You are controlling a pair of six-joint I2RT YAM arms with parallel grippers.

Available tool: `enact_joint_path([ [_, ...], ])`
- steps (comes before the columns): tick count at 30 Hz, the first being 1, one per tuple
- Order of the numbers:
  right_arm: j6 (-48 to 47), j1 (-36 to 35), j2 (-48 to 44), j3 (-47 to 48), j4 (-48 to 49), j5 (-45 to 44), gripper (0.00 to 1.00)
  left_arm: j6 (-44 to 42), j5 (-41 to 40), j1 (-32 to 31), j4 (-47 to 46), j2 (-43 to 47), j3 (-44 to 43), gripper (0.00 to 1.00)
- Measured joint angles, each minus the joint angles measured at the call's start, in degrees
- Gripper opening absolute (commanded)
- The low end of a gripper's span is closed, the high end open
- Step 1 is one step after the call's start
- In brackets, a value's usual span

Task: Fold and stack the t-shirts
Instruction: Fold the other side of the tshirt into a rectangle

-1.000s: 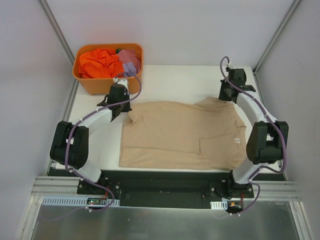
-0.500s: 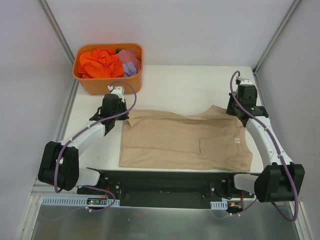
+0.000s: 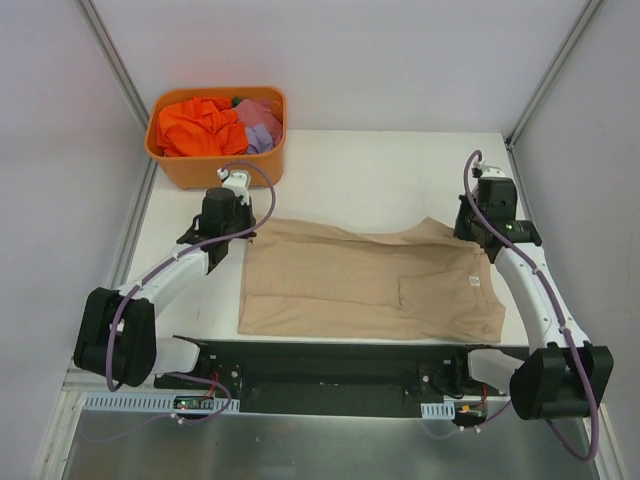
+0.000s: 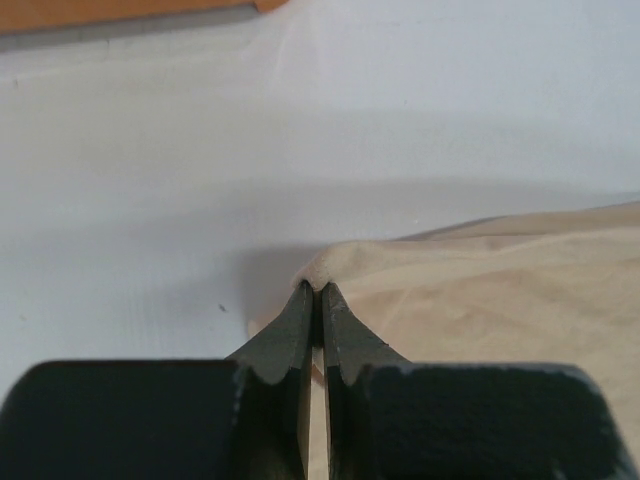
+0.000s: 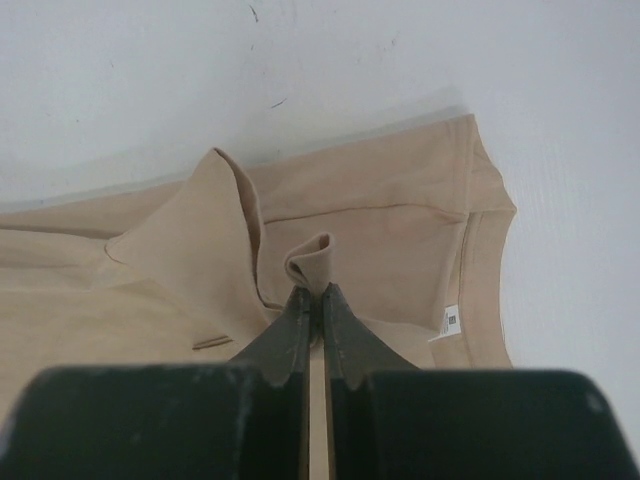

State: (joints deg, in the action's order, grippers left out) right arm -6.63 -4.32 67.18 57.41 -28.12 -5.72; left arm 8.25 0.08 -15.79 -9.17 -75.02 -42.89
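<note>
The beige t-shirt point(image 3: 370, 285) lies spread across the white table, its far edge folded toward the near side. My left gripper point(image 3: 240, 238) is shut on the shirt's far-left edge; the wrist view shows beige cloth point(image 4: 480, 290) pinched at the tips of my left gripper point(image 4: 318, 290). My right gripper point(image 3: 470, 232) is shut on the far-right edge near the collar; its wrist view shows a small loop of cloth point(image 5: 312, 258) pinched at the tips of my right gripper point(image 5: 318, 292). An orange shirt point(image 3: 195, 125) and a lilac shirt point(image 3: 260, 125) lie bunched in the tub.
The orange plastic tub point(image 3: 215, 165) stands at the table's far left corner, just beyond my left gripper. The shirt's white label point(image 5: 450, 320) shows by the collar. Grey walls and metal frame rails enclose the table. The black base rail point(image 3: 330, 365) runs along the near edge.
Both grippers have drawn the shirt's far edge toward the near side, folding it over; the shirt now looks narrower front to back. Both arms have risen a little.
</note>
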Motion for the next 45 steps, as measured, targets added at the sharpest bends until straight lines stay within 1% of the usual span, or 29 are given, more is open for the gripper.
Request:
enact_joint_path([
  [6,0.20,0.00,-4.31,-1.40,-2.80,0.63,0.03,0.57,-0.07,0.00,-0.79,4.87,8.07,0.00],
  [12,0.20,0.07,-7.17,-2.29,-5.42,0.83,0.04,2.05,-0.04,0.00,-2.73,11.41,11.63,0.00],
  [17,0.20,0.24,-8.68,-3.58,-7.13,0.90,0.04,5.79,0.83,0.00,-4.81,15.85,16.09,0.00],
  [24,0.59,0.42,-11.47,-5.62,-9.42,1.73,0.04,10.64,1.27,0.00,-4.15,23.50,23.21,0.00],
  [27,1.22,0.48,-12.96,-6.64,-10.40,2.36,0.04,12.09,1.42,0.00,-3.91,25.31,23.91,0.00],
  [33,2.01,0.48,-13.81,-7.61,-13.11,2.58,0.04,15.41,3.21,0.00,-3.28,26.08,25.59,0.00],
  [37,2.51,0.61,-14.01,-7.63,-14.34,2.01,0.04,18.51,3.80,0.00,-0.50,28.35,27.41,0.00],
  [40,2.97,0.76,-14.91,-8.13,-14.67,1.88,0.04,21.07,2.60,0.00,2.23,30.75,27.89,0.00],
  [45,3.28,0.83,-16.00,-9.40,-15.39,1.99,0.04,22.95,2.19,0.00,3.67,34.40,27.89,0.00],
])
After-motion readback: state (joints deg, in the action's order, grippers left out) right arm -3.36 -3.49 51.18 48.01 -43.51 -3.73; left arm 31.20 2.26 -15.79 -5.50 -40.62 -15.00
